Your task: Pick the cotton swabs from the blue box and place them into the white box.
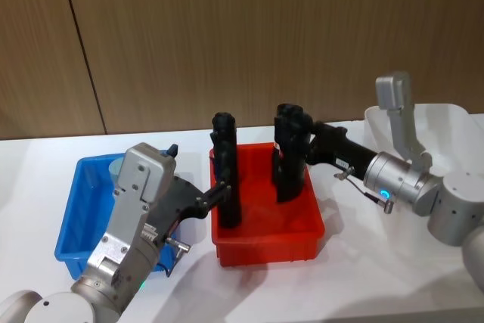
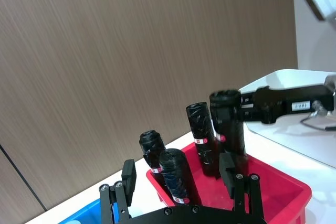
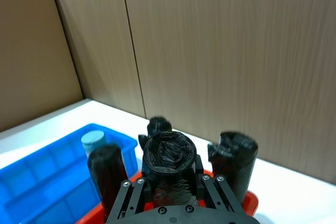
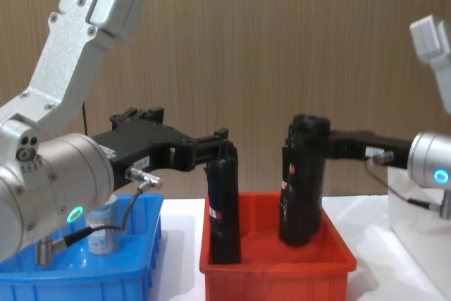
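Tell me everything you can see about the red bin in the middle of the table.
The red bin is an open-topped rectangular tray of glossy red plastic with sloped sides and a rim. It sits flat on the white table, between the blue box and the white box. Tall black rolls stand upright inside. The left gripper and right gripper reach in over it at the rolls.

My left arm reaches forward and to the right, wrist level, my left gripper (image 4: 224, 147) with its fingers spread around a black roll (image 4: 224, 206) without closing on it. My right arm stretches leftward, forearm nearly horizontal, my right gripper (image 1: 291, 138) closing on another upright black roll (image 1: 290, 158).
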Motion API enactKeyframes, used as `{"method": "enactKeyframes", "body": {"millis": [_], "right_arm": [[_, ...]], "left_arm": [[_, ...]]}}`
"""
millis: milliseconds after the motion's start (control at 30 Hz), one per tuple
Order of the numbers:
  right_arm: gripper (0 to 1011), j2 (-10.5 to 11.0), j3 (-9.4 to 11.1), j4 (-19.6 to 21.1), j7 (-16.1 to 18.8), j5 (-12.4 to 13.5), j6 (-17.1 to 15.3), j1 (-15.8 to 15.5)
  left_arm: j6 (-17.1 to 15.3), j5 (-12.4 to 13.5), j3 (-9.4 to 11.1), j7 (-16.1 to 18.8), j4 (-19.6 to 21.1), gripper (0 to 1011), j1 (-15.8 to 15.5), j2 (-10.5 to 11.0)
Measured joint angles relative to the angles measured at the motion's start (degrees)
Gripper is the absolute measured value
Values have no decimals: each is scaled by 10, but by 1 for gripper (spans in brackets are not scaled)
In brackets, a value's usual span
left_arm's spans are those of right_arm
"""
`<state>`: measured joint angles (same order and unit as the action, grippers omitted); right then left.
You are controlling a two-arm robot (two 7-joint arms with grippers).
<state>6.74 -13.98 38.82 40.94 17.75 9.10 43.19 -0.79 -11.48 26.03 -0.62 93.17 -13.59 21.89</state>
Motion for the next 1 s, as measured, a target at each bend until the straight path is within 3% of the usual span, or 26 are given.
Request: {"method": "enactKeyframes", "body": {"millis": [533,1000], "right_arm": [[374,44,34,214,-83,-2,-70,-73],[374,74,62,304,-171,-31,-120,-99]], "left_arm": [[0,0,0,0,0,1000,0,0],[0,0,0,0,0,1000,0,0]]}}
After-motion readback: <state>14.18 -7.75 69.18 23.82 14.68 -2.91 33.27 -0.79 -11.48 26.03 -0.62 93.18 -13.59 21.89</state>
